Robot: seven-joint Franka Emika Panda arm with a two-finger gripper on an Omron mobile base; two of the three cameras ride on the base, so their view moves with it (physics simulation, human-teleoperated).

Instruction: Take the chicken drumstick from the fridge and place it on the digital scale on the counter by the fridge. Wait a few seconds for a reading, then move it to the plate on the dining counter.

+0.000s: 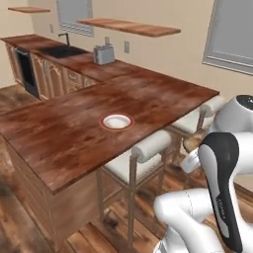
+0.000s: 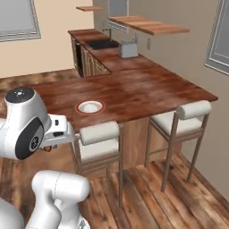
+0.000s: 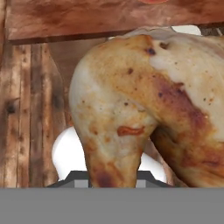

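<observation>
On the big dining counter [image 1: 74, 128] sat the plate [image 1: 117, 121], with nothing on it. Lower down, beside the stools [image 1: 143, 153], the jaws were shut tight on the chicken drumstick [image 3: 144, 100]. It looked light, soft and greasy, so holding its thin end seemed best.

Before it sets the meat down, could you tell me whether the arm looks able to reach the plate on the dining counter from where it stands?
Probably yes. The plate lies bare near the dining counter edge facing the robot; only a stool stands between, its backrest reaching counter height. The jaws, shut on the chicken drumstick, sit low and would need lifting first.
</observation>
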